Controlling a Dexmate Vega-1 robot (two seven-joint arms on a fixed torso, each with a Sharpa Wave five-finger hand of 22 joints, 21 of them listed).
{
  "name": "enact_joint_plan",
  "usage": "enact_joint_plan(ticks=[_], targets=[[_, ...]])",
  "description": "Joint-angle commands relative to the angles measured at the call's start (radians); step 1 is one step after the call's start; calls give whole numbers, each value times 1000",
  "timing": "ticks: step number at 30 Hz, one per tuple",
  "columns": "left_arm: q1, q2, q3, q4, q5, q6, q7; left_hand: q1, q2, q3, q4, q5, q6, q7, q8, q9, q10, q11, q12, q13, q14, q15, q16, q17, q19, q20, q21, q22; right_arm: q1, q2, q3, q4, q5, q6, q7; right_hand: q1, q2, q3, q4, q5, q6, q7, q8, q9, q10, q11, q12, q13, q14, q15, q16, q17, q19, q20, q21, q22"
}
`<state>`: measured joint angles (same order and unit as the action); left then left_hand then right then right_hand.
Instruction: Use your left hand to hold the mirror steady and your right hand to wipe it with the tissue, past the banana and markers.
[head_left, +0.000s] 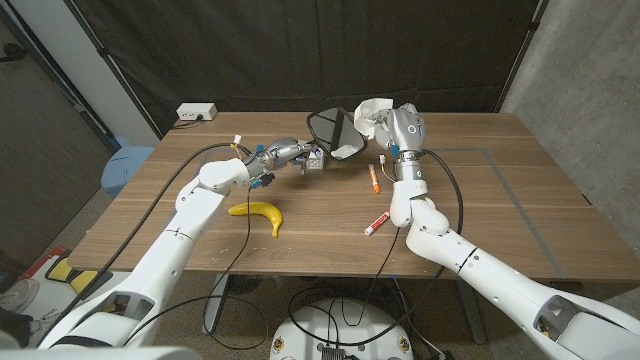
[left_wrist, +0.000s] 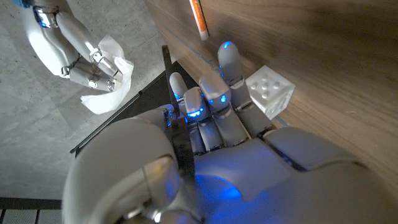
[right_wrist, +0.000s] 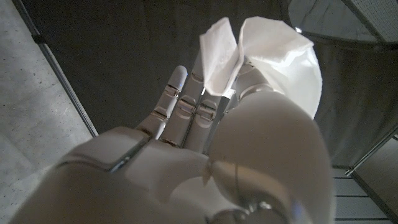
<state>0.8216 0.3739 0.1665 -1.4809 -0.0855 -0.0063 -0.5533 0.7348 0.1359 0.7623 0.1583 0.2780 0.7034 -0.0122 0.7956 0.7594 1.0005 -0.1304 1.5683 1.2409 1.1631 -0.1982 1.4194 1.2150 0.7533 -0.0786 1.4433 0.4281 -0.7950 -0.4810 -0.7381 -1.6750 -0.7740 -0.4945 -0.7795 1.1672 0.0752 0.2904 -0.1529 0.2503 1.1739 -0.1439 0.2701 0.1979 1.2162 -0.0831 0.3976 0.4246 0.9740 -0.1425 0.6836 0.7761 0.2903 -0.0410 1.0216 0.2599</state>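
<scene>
The dark square mirror (head_left: 336, 131) is held tilted above the table's back middle. My left hand (head_left: 291, 154) grips it from the left at its lower edge; in the left wrist view the mirror's thin black edge (left_wrist: 176, 118) runs between the thumb and fingers of that hand (left_wrist: 211, 118). My right hand (head_left: 392, 127) is raised just right of the mirror and pinches a crumpled white tissue (head_left: 372, 114), (right_wrist: 267, 56), (left_wrist: 102, 78) close to the mirror's upper right edge. A yellow banana (head_left: 258, 212) lies front left. An orange marker (head_left: 372, 180) and a red marker (head_left: 375, 226) lie right of centre.
A white dice-like cube (left_wrist: 270, 92) sits by my left fingers below the mirror. A white power strip (head_left: 196, 112) lies at the table's back left corner. A black curtain hangs behind the table. Cables trail along both arms.
</scene>
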Motion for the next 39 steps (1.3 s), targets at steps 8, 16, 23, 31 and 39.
enact_joint_plan(ticks=[8, 16, 23, 31, 39], targets=[[30, -97, -89, 4, -136, 193, 29, -8, 5, 12, -2, 9, 0, -3, 16, 0, -17, -37, 3, 2, 10, -5, -4, 3, -4, -130, 12, -3, 38, -64, -69, -59, -149, -347, 385, -7, -5, 8, 1, -6, 33, 30, -2, 2, 6, 1, -8, 5, 7, -89, -10, 7, -17, -36, 15, -5], [52, -89, -98, -85, -135, 355, 43, -9, 5, 16, -3, 9, -2, 0, 20, -3, -16, -38, 3, 2, 10, -5, -8, 2, -3, -130, 17, -9, 47, -74, -87, -57, -180, -445, 494, -8, -7, 11, 1, -6, 35, 31, -4, 1, 6, 1, -14, 3, 4, -89, -16, 9, -26, -35, 20, -8], [82, -88, -112, -169, -126, 467, 67, -10, 6, 19, -4, 8, -4, 2, 23, -7, -13, -35, 3, 2, 13, -5, -23, -9, -1, -130, 23, -15, 50, -62, -93, -29, -185, -506, 540, -8, -7, 13, 0, -6, 35, 31, -4, 2, 8, 3, -16, 3, 5, -90, -16, 12, -30, -33, 24, -10], [145, -122, -156, -291, -114, 575, 148, -10, 7, 24, -4, 6, -6, 6, 27, -10, -15, -36, 2, 2, 19, -5, -31, -7, 2, -131, 29, -21, 54, -63, -100, -15, -192, -552, 581, -6, -8, 15, -1, -5, 35, 32, -6, 2, 8, 2, -20, 6, 6, -90, -18, 15, -34, -33, 30, -13], [140, -151, -183, -321, -115, 734, 178, -11, 8, 28, -4, 4, -10, 9, 31, -10, -15, -37, 2, 2, 25, -5, -40, -9, 2, -131, 35, -25, 78, -82, -131, -12, -220, -582, 644, -6, -9, 17, -1, -5, 36, 32, -8, 2, 9, 4, -23, 6, 5, -90, -21, 17, -36, -33, 37, -16]])
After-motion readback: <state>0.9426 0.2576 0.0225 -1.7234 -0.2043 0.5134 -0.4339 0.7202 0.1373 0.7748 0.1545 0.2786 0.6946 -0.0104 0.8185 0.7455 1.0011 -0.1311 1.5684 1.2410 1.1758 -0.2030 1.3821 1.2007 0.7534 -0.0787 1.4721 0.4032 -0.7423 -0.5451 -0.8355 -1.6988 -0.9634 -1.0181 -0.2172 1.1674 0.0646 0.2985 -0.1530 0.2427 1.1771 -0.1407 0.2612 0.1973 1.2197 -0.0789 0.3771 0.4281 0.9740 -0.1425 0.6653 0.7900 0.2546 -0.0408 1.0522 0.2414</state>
